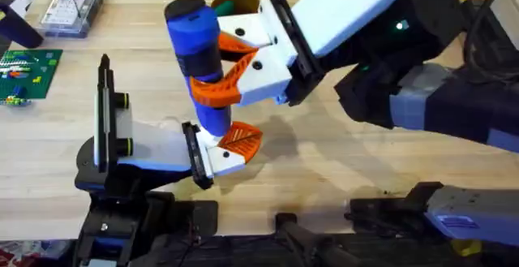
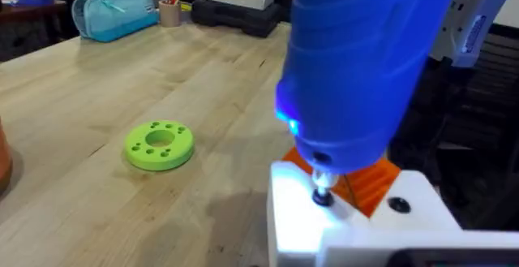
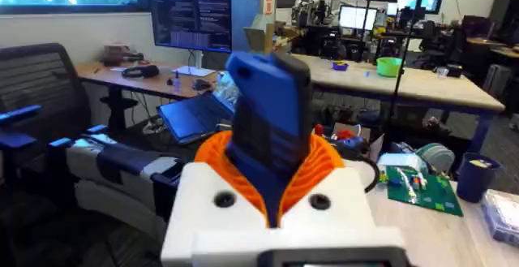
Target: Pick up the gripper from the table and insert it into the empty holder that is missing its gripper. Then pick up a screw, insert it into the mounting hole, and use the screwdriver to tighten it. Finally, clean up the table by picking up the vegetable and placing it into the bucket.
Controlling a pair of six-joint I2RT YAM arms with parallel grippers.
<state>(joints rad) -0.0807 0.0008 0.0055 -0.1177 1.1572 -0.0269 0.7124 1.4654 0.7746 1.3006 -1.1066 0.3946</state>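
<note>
The blue screwdriver (image 1: 199, 48) stands upright over the table's middle, with my right gripper (image 1: 223, 66) shut around its body. In the right wrist view the screwdriver (image 3: 268, 129) rises between the orange pads (image 3: 324, 165). Its metal tip (image 2: 322, 187) rests on a screw (image 2: 323, 199) in the white gripper piece (image 2: 340, 218), which has an orange ribbed pad and is mounted at my left gripper (image 1: 231, 144). A blue light glows on the screwdriver (image 2: 357, 64). The orange-brown bucket (image 1: 242, 1) stands behind it, with a dark-green bit (image 1: 224, 8) at its rim, mostly hidden.
A light-green disc (image 2: 159, 145) with a hole lies on the wood right of the work. A clear box (image 1: 71, 9) holding a red-handled tool and a green circuit board (image 1: 29, 71) sit at the far left. A black upright piece is part of my left arm.
</note>
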